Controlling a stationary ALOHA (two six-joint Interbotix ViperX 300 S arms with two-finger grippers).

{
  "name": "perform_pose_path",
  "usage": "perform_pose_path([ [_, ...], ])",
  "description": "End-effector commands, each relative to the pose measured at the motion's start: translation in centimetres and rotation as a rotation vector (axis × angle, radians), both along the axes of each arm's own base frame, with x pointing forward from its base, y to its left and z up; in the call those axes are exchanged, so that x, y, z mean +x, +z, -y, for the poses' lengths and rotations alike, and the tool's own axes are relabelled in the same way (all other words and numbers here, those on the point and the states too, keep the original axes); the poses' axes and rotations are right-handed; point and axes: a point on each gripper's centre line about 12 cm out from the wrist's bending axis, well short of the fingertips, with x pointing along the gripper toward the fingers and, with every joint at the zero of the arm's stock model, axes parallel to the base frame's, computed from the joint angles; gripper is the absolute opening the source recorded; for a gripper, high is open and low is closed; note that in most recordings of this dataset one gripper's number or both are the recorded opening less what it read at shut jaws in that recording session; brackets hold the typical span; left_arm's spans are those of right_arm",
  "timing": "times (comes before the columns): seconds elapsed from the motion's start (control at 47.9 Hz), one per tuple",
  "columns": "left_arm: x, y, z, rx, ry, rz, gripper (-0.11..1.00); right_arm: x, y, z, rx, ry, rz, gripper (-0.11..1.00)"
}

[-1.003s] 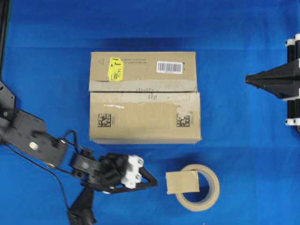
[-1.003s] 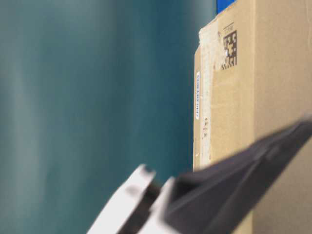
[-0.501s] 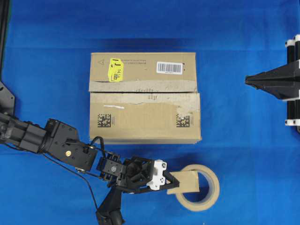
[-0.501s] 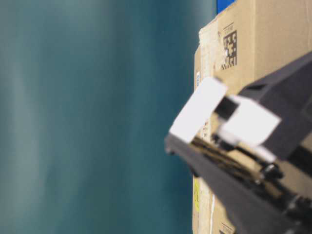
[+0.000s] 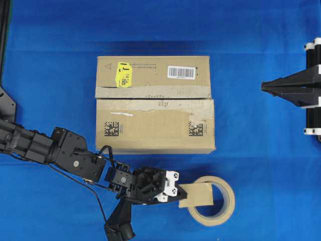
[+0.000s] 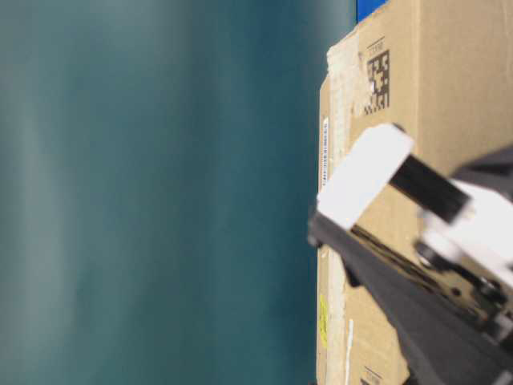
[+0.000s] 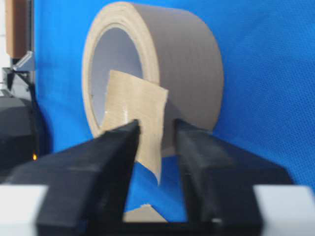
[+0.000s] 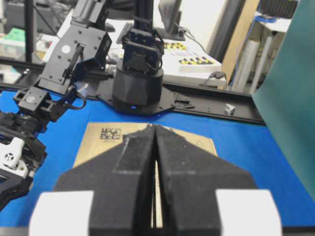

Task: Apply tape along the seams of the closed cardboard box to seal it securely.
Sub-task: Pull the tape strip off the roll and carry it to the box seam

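Note:
The cardboard box (image 5: 155,108) lies closed in the middle of the blue table, yellow sticker and barcode label on its far flap. Its seam (image 5: 153,98) runs left to right between worn pale strips. In front of it, a short tan piece of tape (image 5: 196,196) sticks out from the beige tape roll (image 5: 213,220). My left gripper (image 5: 181,195) straddles the piece's free edge. In the left wrist view the tape (image 7: 133,103) touches one finger, with a gap to the other. My right gripper (image 5: 263,86) hovers shut and empty, right of the box.
The tape roll (image 7: 187,64) lies flat on the blue cloth near the front edge. The left arm stretches across the front left of the table. In the table-level view the box (image 6: 449,80) fills the right side behind the blurred left gripper.
The left arm swung right from the front left to the tape roll. Its jaws narrowed around the tape piece. The right arm stayed still.

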Motion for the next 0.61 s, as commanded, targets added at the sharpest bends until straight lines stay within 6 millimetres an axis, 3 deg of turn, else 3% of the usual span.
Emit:
perform_pose_path([
  [0.0, 0.1, 1.7, 0.2, -0.019, 0.000, 0.037, 0.20, 0.2, 0.7, 0.0, -0.003, 0.000, 0.020, 0.00],
  [0.125, -0.1, 1.8, 0.0, -0.019, 0.002, 0.037, 0.02, 0.2, 0.7, 0.0, -0.003, 0.000, 0.018, 0.00],
  [0.585, -0.6, 5.4, -0.6, 0.015, -0.007, 0.051, 0.01, 0.2, 0.6, 0.0, -0.005, 0.000, 0.014, 0.00],
])
